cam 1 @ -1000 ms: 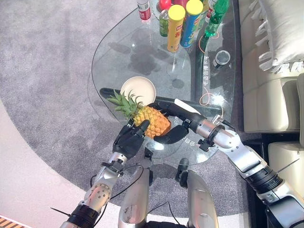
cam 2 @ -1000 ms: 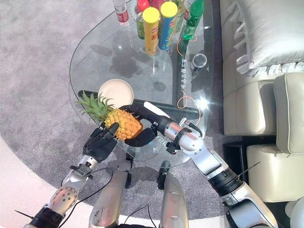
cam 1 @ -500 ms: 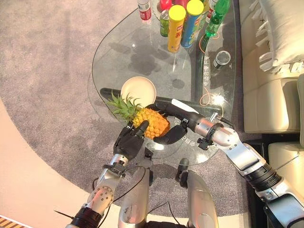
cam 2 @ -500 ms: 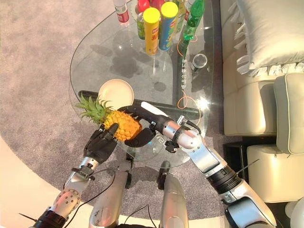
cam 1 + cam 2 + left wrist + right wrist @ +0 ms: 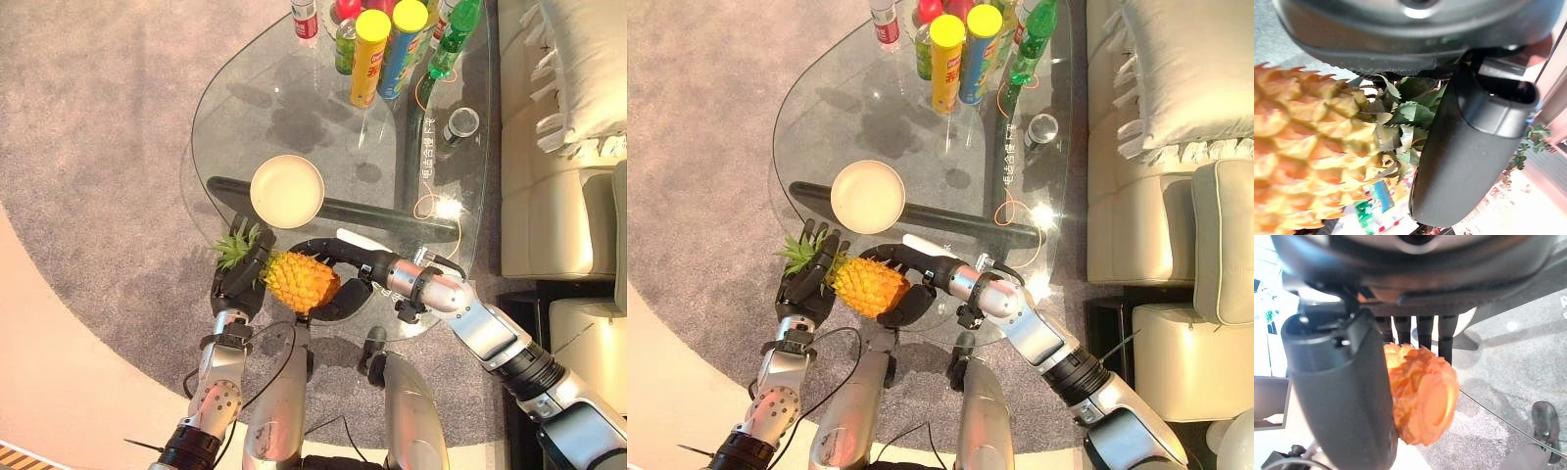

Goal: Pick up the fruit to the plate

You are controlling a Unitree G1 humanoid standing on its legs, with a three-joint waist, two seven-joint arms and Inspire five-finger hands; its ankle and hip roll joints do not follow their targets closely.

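Both hands have drawn the pineapple (image 5: 299, 281) back from the plate (image 5: 286, 189). Right hand (image 5: 345, 278) curls round its body; left hand (image 5: 241, 277) cups the leafy crown. Beyond the surface's (image 5: 294, 108) near edge, it could drop if either loosens.

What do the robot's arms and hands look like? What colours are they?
Both arms are shiny silver-grey metal tubes with black rings at the joints. The left robot hand and the right robot hand are dark, almost black, with long fingers. The right one bears a white cover on top.
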